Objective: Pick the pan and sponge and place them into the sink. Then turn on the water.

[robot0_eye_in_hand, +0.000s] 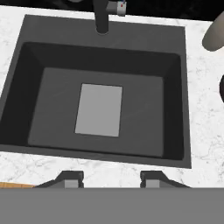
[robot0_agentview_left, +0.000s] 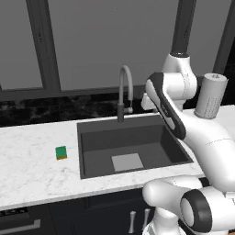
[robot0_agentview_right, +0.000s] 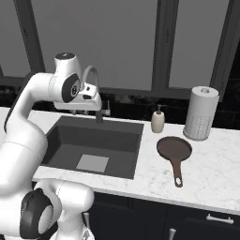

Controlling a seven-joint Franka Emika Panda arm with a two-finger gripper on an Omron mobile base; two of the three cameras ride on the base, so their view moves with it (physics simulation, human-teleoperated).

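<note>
The end effector (robot0_eye_in_hand: 111,177) hangs above the near rim of the sink (robot0_eye_in_hand: 26,87), fingers (robot0_eye_in_hand: 70,178) spread well apart with nothing between them, looking straight down into the basin. Below it, the light grey square patch (robot0_eye_in_hand: 99,110) sits on the sink's floor, and the basin holds nothing else. At the far rim stands the dark base of the faucet (robot0_eye_in_hand: 102,17); from the right base camera the tall grey gooseneck (robot0_agentview_right: 93,82) arches up just behind the hand.

Out to the right of the sink, the pan (robot0_agentview_right: 174,149) lies flat on the white marble tabletop (robot0_agentview_right: 220,173), its long thin handle (robot0_agentview_right: 177,174) pointing toward the front edge. Just behind the pan is a small cream soap dispenser (robot0_agentview_right: 158,120), and further right a tall perforated grey cylinder with a white roll in it (robot0_agentview_right: 201,114), both upright.

Over on the other side, the left base camera shows the sponge (robot0_agentview_left: 61,153) lying on the marble, apart from the sink's left rim, green face up. Dark window frames (robot0_agentview_left: 42,46) run behind the tabletop.
</note>
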